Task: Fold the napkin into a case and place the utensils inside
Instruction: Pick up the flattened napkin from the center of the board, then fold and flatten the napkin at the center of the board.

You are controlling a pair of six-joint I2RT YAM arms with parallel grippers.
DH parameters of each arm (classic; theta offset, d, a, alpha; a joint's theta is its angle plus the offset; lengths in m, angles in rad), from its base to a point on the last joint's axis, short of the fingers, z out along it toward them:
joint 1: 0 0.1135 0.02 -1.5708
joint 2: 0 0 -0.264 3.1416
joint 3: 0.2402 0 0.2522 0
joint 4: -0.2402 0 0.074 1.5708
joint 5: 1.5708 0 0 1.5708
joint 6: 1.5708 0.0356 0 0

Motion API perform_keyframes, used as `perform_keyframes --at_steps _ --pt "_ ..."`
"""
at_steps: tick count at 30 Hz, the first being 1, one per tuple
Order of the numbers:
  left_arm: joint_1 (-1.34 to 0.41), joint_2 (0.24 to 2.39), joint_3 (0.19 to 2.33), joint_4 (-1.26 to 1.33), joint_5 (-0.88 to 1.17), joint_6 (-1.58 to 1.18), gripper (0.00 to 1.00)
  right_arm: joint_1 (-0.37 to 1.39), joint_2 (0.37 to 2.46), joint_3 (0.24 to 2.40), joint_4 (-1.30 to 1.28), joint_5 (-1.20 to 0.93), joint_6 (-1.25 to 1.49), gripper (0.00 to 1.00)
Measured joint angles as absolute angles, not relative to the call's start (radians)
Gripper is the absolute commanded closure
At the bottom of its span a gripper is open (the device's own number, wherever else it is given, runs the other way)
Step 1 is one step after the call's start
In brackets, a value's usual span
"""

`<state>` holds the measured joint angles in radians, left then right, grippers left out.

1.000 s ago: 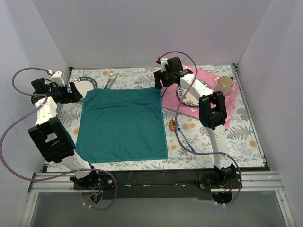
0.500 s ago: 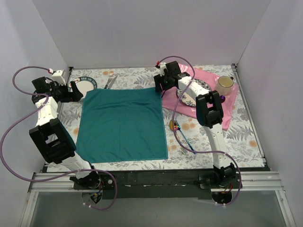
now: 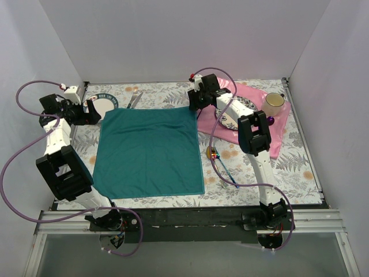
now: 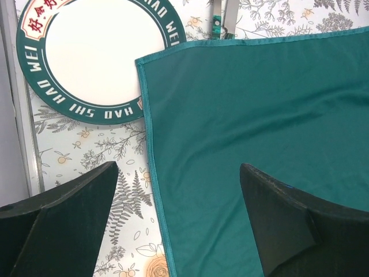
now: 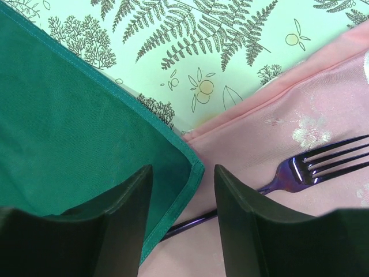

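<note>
Fern-printed tablecloth [image 3: 300, 167] carries the two iridescent utensils [image 3: 222, 164] nearest, just right of the flat, unfolded teal napkin [image 3: 147, 150]. At its far corners the left gripper [image 4: 179, 170] hovers high, left of the cloth, fingers [image 4: 63, 213] wide apart; the right gripper [image 5: 183, 173] brackets its corner, fingers [image 5: 248, 231] apart, unclamped. Likely the first fold: the right must pinch, lift its corner.

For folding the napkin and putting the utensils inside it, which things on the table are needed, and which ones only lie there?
Needed for the job:
- napkin
- rainbow spoon
- blue-green handled utensil

Only lying there:
- pink placemat
- purple fork
- green-rimmed plate
- green-handled fork and knife
- cup
</note>
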<state>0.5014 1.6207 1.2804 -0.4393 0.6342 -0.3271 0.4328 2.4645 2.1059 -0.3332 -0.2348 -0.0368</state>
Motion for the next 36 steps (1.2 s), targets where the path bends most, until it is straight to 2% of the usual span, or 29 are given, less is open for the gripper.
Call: perform_keyframes --at_steps 3,6,7,8,17,19,21,25,31,36 --pt "0.501 1.619 1.269 -0.44 0.632 -0.322 0.13 0.433 2.469 2.111 -0.334 -0.235 -0.036 0.6" --pt "0.501 1.619 1.262 -0.44 0.628 -0.318 0.13 0.433 2.477 2.125 -0.332 -0.236 -0.037 0.83" --pt "0.501 1.619 1.262 -0.44 0.627 -0.318 0.14 0.433 2.477 2.126 -0.332 -0.239 -0.037 0.97" --pt "0.501 1.619 1.261 -0.44 0.627 -0.316 0.14 0.433 2.477 2.126 -0.332 -0.242 -0.036 0.99" --pt "0.501 1.604 1.256 -0.465 0.612 -0.31 0.1 0.451 2.42 2.045 -0.315 -0.395 -0.066 0.99" --pt "0.501 1.605 1.274 -0.516 0.613 -0.31 0.09 0.479 2.374 2.011 -0.326 -0.436 -0.098 0.99" --pt "0.502 1.605 1.295 -0.553 0.614 -0.31 0.02 0.514 2.333 1.995 -0.347 -0.469 -0.126 0.99" --pt "0.516 1.605 1.324 -0.614 0.63 -0.302 0.02 0.606 2.228 1.95 -0.388 -0.525 -0.215 0.99" --pt "0.581 1.605 1.329 -0.72 0.664 -0.237 0.02 0.773 2.061 1.745 -0.479 -0.578 -0.363 0.99" --pt "0.684 1.605 1.33 -0.836 0.715 -0.108 0.02 0.781 1.964 1.528 -0.575 -0.591 -0.447 0.99"
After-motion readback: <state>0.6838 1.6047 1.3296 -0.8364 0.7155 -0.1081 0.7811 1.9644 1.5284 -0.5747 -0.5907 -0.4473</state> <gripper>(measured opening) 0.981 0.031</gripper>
